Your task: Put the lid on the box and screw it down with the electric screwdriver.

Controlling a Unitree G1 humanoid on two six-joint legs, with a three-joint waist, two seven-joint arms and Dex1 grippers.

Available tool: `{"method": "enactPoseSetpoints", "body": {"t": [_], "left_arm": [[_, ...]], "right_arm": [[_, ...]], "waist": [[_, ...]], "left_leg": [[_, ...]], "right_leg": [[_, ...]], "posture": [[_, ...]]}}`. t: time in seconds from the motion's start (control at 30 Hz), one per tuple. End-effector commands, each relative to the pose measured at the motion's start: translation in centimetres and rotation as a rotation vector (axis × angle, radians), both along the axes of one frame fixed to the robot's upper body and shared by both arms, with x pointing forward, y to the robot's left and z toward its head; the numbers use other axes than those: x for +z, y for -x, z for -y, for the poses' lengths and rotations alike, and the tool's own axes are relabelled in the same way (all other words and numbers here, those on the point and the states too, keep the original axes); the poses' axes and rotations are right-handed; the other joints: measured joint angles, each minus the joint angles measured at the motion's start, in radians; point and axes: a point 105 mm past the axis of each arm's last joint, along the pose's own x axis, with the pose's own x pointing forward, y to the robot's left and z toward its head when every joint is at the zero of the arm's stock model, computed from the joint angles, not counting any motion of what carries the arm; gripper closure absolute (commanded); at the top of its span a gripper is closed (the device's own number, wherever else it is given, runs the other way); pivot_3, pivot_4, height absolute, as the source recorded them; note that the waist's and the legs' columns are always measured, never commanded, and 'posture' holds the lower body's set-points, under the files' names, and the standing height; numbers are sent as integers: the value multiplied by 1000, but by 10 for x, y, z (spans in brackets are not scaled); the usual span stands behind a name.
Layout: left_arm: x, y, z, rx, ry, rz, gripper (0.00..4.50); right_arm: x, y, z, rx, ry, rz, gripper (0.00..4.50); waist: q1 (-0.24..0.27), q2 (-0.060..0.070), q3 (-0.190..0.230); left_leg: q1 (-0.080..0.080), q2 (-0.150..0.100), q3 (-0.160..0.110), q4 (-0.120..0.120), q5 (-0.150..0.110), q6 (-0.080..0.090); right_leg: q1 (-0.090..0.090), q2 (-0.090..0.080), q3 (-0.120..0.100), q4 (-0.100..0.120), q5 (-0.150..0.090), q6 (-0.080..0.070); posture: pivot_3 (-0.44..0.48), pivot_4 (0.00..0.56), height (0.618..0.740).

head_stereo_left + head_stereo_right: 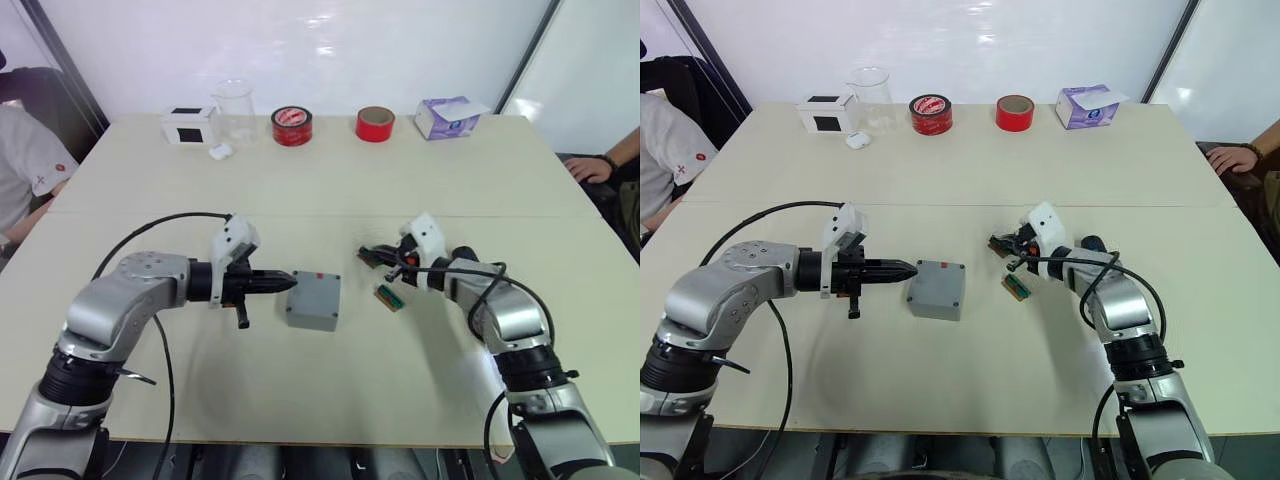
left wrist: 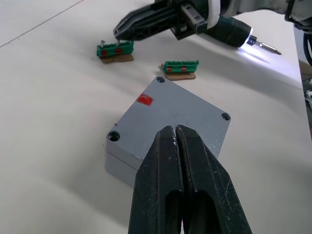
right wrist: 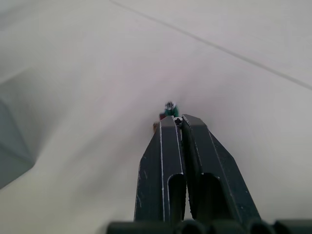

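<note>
Lid point(image 2: 173, 117) seated on box point(image 1: 313, 301), left gripper point(image 1: 288, 281) pressed together (tips beside its edge), right gripper point(image 3: 176, 120) closed too.

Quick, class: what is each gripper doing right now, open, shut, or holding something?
Left gripper: shut, empty, tips at the lid on the box.
Right gripper: shut, holding a small screw between its tips; the screwdriver lies alongside it.

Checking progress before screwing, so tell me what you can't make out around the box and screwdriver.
- Inside of the box: every view, covered by the lid.
- Lid's nearest corner hole: left wrist view, behind the left jaws.
- Screwdriver rear: left wrist view, hidden behind the right gripper and its mount.
- Green part at the right jaws' tips: right wrist view, blurred.
</note>
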Motion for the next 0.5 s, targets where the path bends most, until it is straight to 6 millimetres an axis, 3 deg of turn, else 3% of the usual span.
{"method": "enactPoseSetpoints", "body": {"t": [0.03,0.27,0.37,0.5], "left_arm": [[5,0,-3,1,-3,34,4500],[8,-3,-7,23,10,35,4500],[12,-6,-11,44,21,34,4500],[12,-4,-14,47,24,21,4500]], "right_arm": [[16,4,2,2,-23,48,4421],[39,12,-3,12,-52,119,4421],[55,35,-26,149,-101,136,4421],[54,61,-48,284,-106,99,4421]], "waist": [[0,0,0],[0,0,0],[0,0,0],[0,0,0]], "left_leg": [[0,0,0,0,0,0],[0,0,0,0,0,0],[0,0,0,0,0,0],[0,1,-1,0,0,0]], "right_leg": [[0,0,0,0,0,0],[0,0,0,0,0,0],[0,0,0,0,0,0],[0,1,0,0,0,0]], "posture": [[0,150,740],[0,150,740],[0,150,740],[0,150,740]]}}
